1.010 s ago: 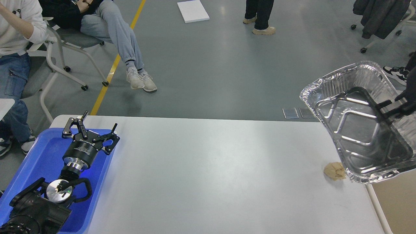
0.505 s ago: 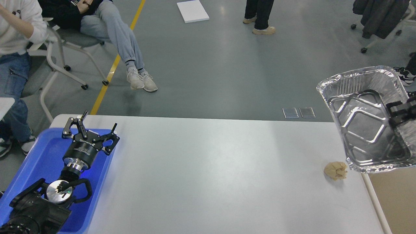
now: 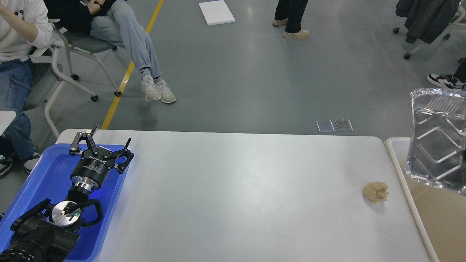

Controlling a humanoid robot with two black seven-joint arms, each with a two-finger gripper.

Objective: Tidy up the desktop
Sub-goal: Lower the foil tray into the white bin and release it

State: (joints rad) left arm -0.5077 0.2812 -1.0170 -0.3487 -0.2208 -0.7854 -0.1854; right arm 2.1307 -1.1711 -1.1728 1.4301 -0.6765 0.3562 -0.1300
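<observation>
Now L gripper (image 3: pixel 102 143) spread open over blue tray (image 3: pixel 43 174); R gripper unseen; 1 brown wad (image 3: pixel 375 191) on desktop (image 3: pixel 236 196); foil pan (image 3: pixel 437 145) above bin (image 3: pixel 442 218).

White desktop (image 3: pixel 236 189), crumpled brown paper wad (image 3: pixel 375 191) near right edge, left pincer (image 3: pixel 102 145) spread above blue tray (image 3: pixel 47 174)

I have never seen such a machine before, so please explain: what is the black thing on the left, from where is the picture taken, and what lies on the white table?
The picture comes from a camera in the robot's own head, looking forward and down. The black thing is the robot's left arm; its two-finger tool is open and holds nothing, above a blue tray. The white desktop carries one crumpled brown paper ball near its right edge. At the far right, a shiny foil pan hangs tilted above a beige bin. The right tool is out of view, so what holds the pan cannot be seen. People sit and stand on the grey floor behind.
</observation>
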